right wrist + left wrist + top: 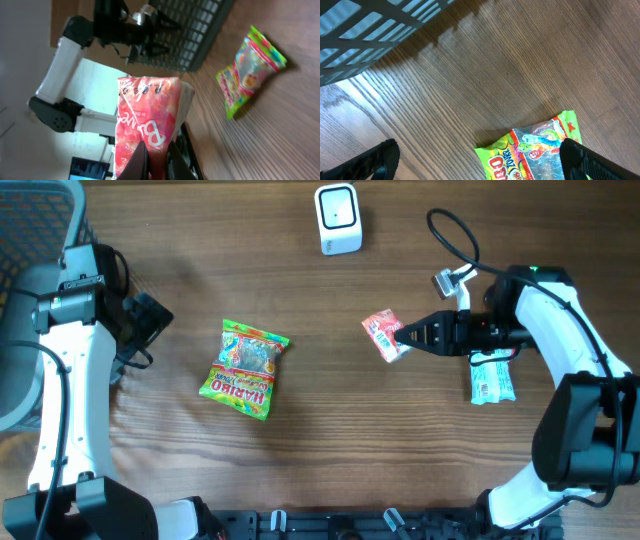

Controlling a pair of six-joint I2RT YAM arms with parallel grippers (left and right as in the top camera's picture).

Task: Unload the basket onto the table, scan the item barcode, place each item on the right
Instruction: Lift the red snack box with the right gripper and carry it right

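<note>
1. While reaching in over the table from the right side, clamping the right gripper together on one edge of the red packet
2. Pinching that red packet tightly between both fingers in the right wrist view, standing it up above the fingertips with its white lettering facing the camera
3. Showing a white printed patch on the red packet's upper face from overhead, too small for reading
4. Placing the red packet right of the table's centre, well apart from the white scanner sitting at the far edge
5. Holding the left gripper with fingers spread wide apart and nothing between them, on the left side near the grey basket
6. Framing part of the candy bag between the spread left fingers in the left wrist view, touching neither of them, with the bag lying flat on the wood left of centre
7. Stretching the right arm above a green and white packet lying flat near the right edge
</note>
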